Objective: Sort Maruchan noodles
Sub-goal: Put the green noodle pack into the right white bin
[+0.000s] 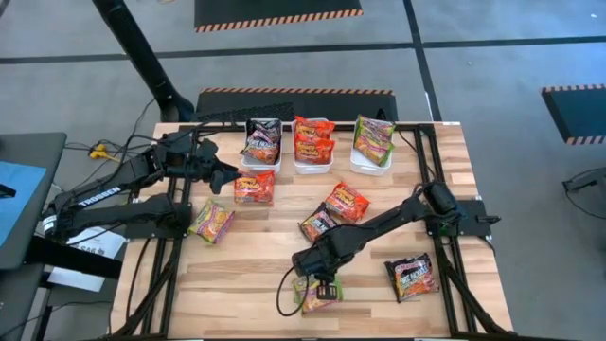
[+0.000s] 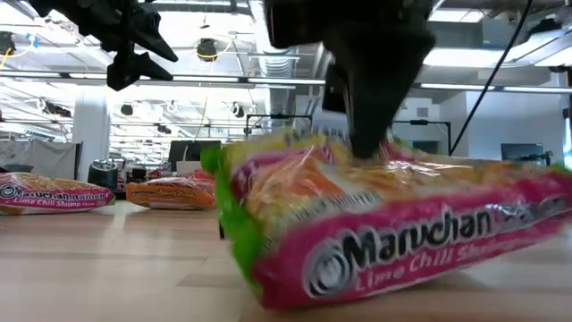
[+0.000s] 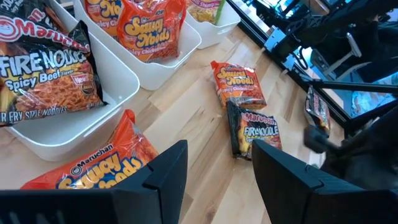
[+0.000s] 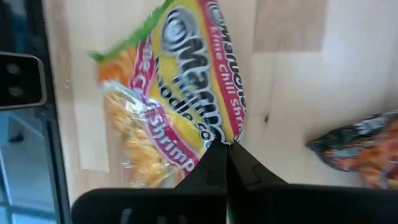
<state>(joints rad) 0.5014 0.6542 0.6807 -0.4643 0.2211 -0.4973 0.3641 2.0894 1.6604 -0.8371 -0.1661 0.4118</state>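
Packet in hand: a green-and-pink lime chili shrimp packet [image 1: 317,292] lies at the lower middle of the high view, near the table's front edge; the right gripper [image 4: 226,148] has its fingers pinched together on the packet's edge.
Left gripper: the left gripper [image 3: 214,171] hovers with fingers apart over a red-orange packet [image 1: 255,188] at centre left of the high view, just below the bins; it holds nothing.
Sorted so far: judging by what sits in the bins, roughly a third to half of the packets are put away.
Left bin [image 1: 262,162]: upper middle of the high view, holding black packets [image 1: 263,138].
Middle bin [image 1: 313,167]: holds red-orange packets [image 1: 312,137].
Right bin [image 1: 372,168]: holds a green packet [image 1: 373,135].
Left to sort: on the table [image 1: 237,275], a green-and-pink packet [image 1: 212,223] at lower left, a red-orange packet [image 1: 347,202] and a black packet [image 1: 318,224] touching in the centre, a black packet [image 1: 412,278] at lower right, plus the two at the grippers.
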